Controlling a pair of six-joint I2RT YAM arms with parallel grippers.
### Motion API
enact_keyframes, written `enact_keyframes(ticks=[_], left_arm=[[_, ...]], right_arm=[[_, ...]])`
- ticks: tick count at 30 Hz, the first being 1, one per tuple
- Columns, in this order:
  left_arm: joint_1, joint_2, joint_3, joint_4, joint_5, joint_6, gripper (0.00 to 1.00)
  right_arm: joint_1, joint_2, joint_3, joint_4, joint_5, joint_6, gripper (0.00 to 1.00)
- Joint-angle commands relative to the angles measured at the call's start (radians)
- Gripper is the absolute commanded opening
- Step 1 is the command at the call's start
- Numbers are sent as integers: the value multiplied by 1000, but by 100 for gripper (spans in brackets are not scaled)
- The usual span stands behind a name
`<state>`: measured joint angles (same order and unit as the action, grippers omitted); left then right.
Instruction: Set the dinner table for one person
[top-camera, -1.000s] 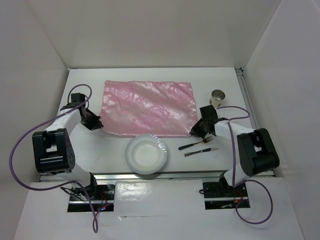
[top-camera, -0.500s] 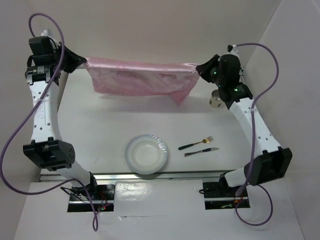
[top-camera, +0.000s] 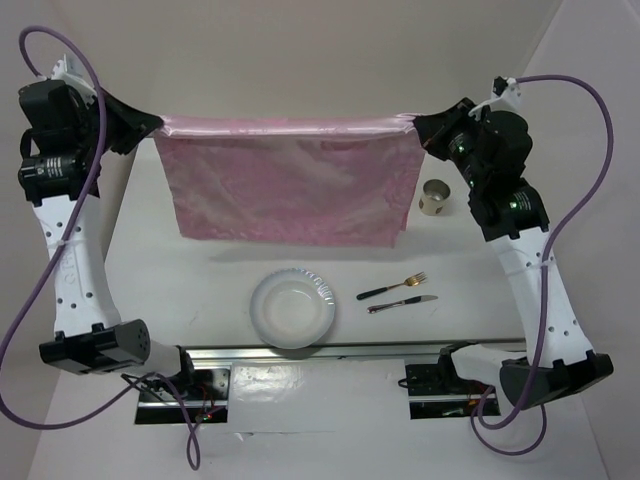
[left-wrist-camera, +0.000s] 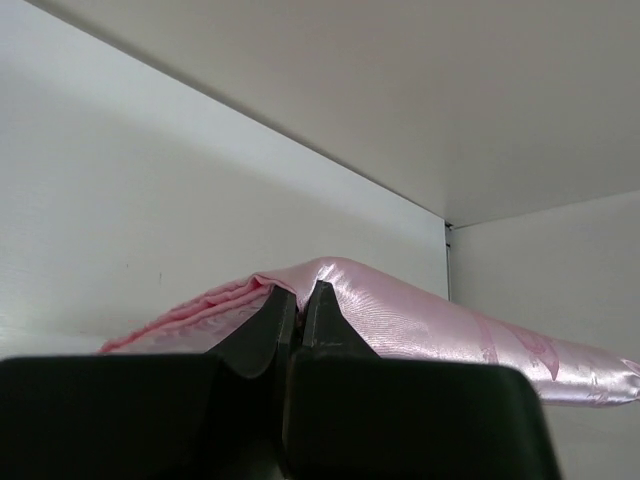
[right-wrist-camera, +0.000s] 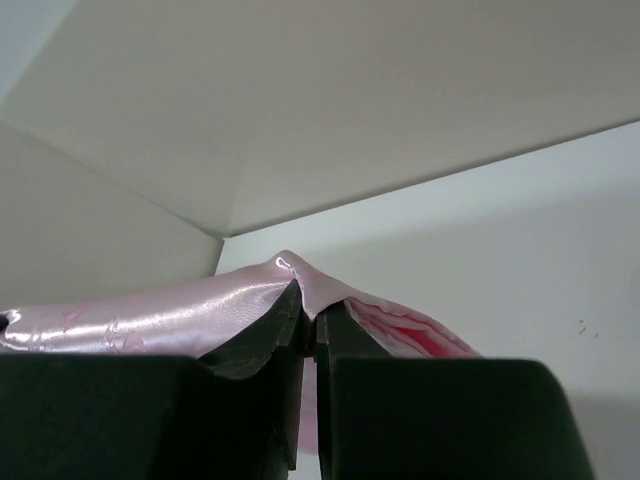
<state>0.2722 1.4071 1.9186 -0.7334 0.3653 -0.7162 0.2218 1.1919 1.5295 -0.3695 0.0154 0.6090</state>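
White, flat and matte, the dinner table (top-camera: 200, 285), edged by metal rails (top-camera: 300, 352) along its near and right sides, lies beneath the hanging pink cloth (top-camera: 290, 190), whose top corners the left jaws and the right jaws each pinch, and carries a plate (top-camera: 292, 308), fork (top-camera: 392, 287), knife (top-camera: 402, 303) and cup (top-camera: 435, 196).

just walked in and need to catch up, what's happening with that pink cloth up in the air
Both arms hold the pink cloth stretched between them above the dinner table, the left gripper shut on one top corner and the right gripper on the other. It hangs like a curtain. On the table near the bases lie a white plate, a fork and a knife; a cup sits to the right.
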Motion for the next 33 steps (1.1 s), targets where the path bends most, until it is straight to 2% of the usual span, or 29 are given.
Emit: enact_keyframes(ticks=[1, 9, 12, 14, 15, 18, 21, 23, 28, 29, 31, 32, 33], left_arm=[[25, 73, 60, 14, -28, 15, 0], [25, 333, 212, 26, 86, 34, 0], [7, 433, 354, 16, 86, 34, 0], [7, 533, 423, 15, 144, 23, 0], [7, 565, 506, 3, 159, 14, 0], [7, 609, 546, 34, 170, 4, 0], [7, 609, 491, 88, 179, -6, 0], [7, 580, 447, 88, 179, -6, 0], [7, 448, 91, 135, 123, 26, 0], [7, 417, -49, 167, 123, 26, 0], [7, 312, -206, 221, 112, 26, 0], [7, 282, -334, 248, 98, 37, 0], [7, 258, -389, 249, 86, 47, 0]], right_arm=[[-22, 50, 75, 1, 72, -64, 0], [-81, 316, 230, 116, -23, -106, 0], [-95, 446, 317, 141, -60, -106, 0], [-119, 530, 408, 141, -80, -97, 0], [-119, 552, 440, 141, -80, -97, 0], [-130, 618, 541, 141, -89, -97, 0], [-150, 638, 572, 141, -103, -87, 0], [-150, 609, 523, 141, -103, -87, 0], [-159, 477, 151, 179, -121, -52, 0], [-159, 425, 86, 196, -130, -52, 0], [-159, 379, -89, 207, -144, -40, 0], [-159, 341, -141, 207, -159, -40, 0], [-159, 322, -190, 207, -170, -29, 0]])
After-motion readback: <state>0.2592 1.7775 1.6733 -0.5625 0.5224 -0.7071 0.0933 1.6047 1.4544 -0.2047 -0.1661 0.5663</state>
